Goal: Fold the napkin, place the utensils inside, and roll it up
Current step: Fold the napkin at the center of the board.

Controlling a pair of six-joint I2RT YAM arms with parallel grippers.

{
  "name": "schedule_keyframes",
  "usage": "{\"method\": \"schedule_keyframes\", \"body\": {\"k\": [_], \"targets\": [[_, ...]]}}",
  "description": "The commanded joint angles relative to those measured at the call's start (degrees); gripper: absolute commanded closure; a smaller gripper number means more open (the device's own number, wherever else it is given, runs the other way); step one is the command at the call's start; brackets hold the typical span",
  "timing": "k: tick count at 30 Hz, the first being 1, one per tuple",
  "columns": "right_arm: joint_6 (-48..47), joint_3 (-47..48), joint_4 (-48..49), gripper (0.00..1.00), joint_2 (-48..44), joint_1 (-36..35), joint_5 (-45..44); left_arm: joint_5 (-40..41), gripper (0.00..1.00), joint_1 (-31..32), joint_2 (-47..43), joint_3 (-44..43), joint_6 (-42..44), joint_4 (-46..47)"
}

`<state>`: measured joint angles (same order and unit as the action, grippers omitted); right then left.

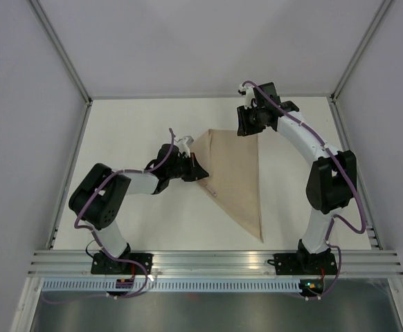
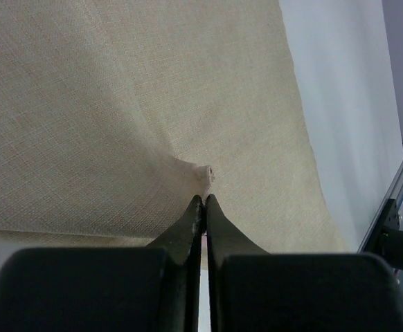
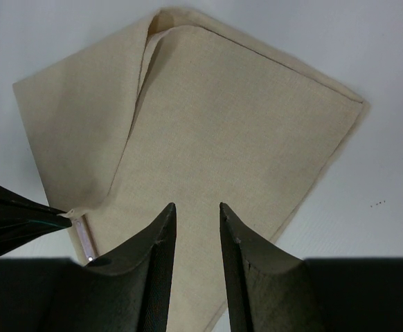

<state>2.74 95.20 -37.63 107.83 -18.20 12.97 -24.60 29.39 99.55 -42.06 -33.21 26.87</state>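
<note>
Napkin (image 1: 237, 176) lies folded in an uneven four-sided shape mid-worktop (image 1: 132, 138). Left jaws, pressed together, nip a tuft at its left edge; right jaws hang apart, empty, over the far corner. So slight a nip may slip, or a tug undo the fold. The right wrist view shows a utensil (image 3: 84, 235) end by the flap; the left wrist view, the pucker.

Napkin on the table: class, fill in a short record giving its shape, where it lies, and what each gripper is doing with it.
napkin: tan cloth, folded into an uneven four-sided shape, lying on the table
table: white surface
left gripper: shut, pinching a pucker of cloth at the napkin's left edge
right gripper: open, holding nothing, above the napkin's far edge
</note>
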Motion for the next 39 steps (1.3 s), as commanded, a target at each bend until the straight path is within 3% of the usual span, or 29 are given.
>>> {"method": "schedule_keyframes", "body": {"k": [1, 12, 18, 20, 31, 39], "targets": [[-0.11, -0.45, 1.15, 0.62, -2.1, 0.27, -1.37, -2.64, 0.98, 0.76, -1.11, 0.93, -0.1, 4.5], [-0.28, -1.15, 1.42, 0.63, -2.1, 0.27, -1.99, -3.26, 0.97, 1.46, -1.2, 2.43, 1.22, 4.95], [-0.37, -1.33, 1.68, 0.63, -1.84, 0.27, -2.07, -2.47, 0.84, 1.81, -1.2, 2.51, 2.27, 4.07], [-0.37, -1.33, 1.68, 0.63, -1.66, 0.35, -2.07, -1.86, 0.75, 1.81, -1.28, 2.69, 2.45, 3.89], [-0.63, -1.59, 1.59, 0.63, -1.66, 0.35, -2.34, -2.03, 0.53, 2.17, -1.2, 2.51, 2.54, 4.94], [-1.69, -1.42, 0.54, 0.63, -1.57, 0.35, -2.51, -3.7, 0.53, 2.43, -0.93, 1.72, 2.8, 5.74]]}}
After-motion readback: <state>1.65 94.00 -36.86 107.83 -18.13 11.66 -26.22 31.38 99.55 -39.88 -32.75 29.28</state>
